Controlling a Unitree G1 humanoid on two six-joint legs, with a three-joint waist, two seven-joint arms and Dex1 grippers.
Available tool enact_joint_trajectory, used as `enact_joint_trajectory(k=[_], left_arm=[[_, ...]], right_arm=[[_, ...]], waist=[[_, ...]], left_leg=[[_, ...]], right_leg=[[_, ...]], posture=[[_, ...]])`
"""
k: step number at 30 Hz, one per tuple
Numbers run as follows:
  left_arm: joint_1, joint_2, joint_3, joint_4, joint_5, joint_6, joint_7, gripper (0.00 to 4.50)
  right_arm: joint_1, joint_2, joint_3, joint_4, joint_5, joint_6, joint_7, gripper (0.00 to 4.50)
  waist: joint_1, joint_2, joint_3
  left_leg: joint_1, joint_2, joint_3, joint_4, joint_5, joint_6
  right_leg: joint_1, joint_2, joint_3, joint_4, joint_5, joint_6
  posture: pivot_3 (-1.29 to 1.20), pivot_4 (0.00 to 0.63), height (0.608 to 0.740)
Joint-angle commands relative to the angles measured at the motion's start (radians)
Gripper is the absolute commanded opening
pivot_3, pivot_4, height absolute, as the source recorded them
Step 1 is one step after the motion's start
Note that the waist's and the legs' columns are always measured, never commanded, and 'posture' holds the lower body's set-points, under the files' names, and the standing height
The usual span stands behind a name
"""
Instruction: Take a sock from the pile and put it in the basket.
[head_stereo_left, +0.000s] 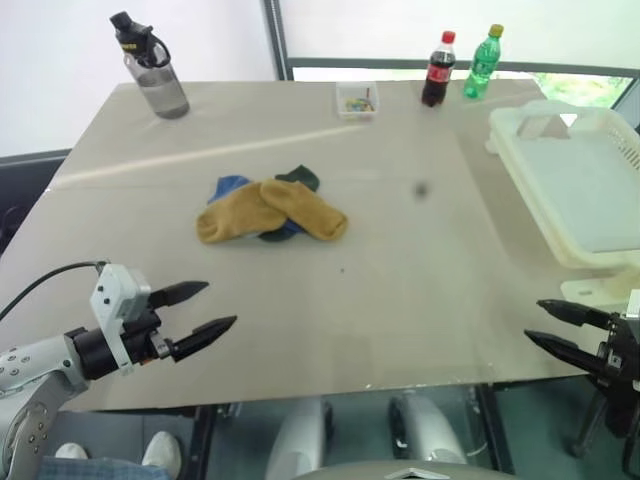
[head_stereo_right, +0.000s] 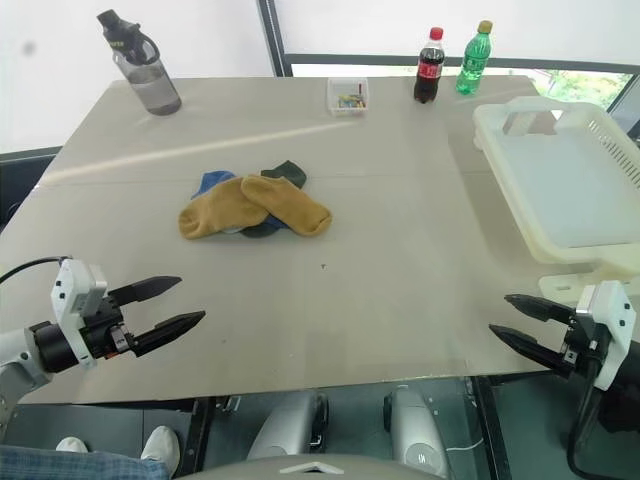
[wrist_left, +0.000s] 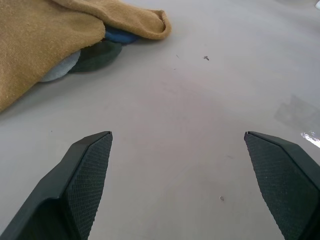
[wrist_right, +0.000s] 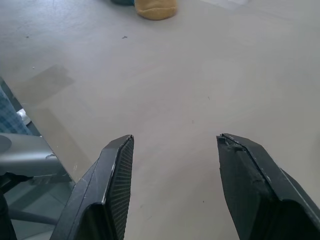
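The pile (head_stereo_left: 270, 212) is lying near the centre of the desk (head_stereo_left: 400, 280), slightly toward 10 o'clock from the middle: two mustard yellow socks are crossing on top, with blue and dark green socks showing underneath. The basket (head_stereo_left: 575, 180) is sitting at the desk's 3 o'clock edge, overhanging it a little, well apart from the pile, its cut-out handle facing 12 o'clock. The left gripper (head_stereo_left: 205, 307) is hovering over the desk's 7 o'clock corner, fingers spread wide and holding nothing, pointing toward the desk's middle; in the left wrist view the pile is lying just beyond its fingers, not touching them. The right gripper (head_stereo_right: 512, 320) is hovering at the 5 o'clock corner, fingers parted with bare desk showing between them, gripping nothing, and pointing inward as well. Along the 12 o'clock edge a grey water bottle (head_stereo_left: 152, 68) is standing at 11 o'clock, a small clear box (head_stereo_left: 357, 100) near 12, and a cola bottle (head_stereo_left: 437, 70) with a green bottle (head_stereo_left: 481, 64) just beside it toward 1 o'clock.
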Motion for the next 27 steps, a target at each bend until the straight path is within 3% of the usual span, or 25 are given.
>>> enact_joint_trajectory(k=[1,27], left_arm=[[-0.002,-0.003,0.032,-0.017,-0.008,-0.012,0.009,4.50],[-0.037,-0.025,0.008,-0.037,-0.028,-0.008,0.045,4.50]], right_arm=[[-0.016,0.002,-0.020,-0.001,0.015,-0.020,0.001,2.68],[-0.084,-0.007,0.014,0.014,0.021,-0.010,-0.009,2.68]], waist=[[0.000,0.000,0.000],[0.000,0.000,0.000]], left_leg=[[0.000,0.000,0.000,0.000,0.000,0.000],[0.001,0.000,0.007,0.000,0.000,0.000]], right_leg=[[0.000,0.000,0.000,0.000,0.000,0.000],[0.000,0.000,0.001,0.001,0.000,0.000]], posture=[[0.00,0.150,0.740],[0.00,0.150,0.740]])
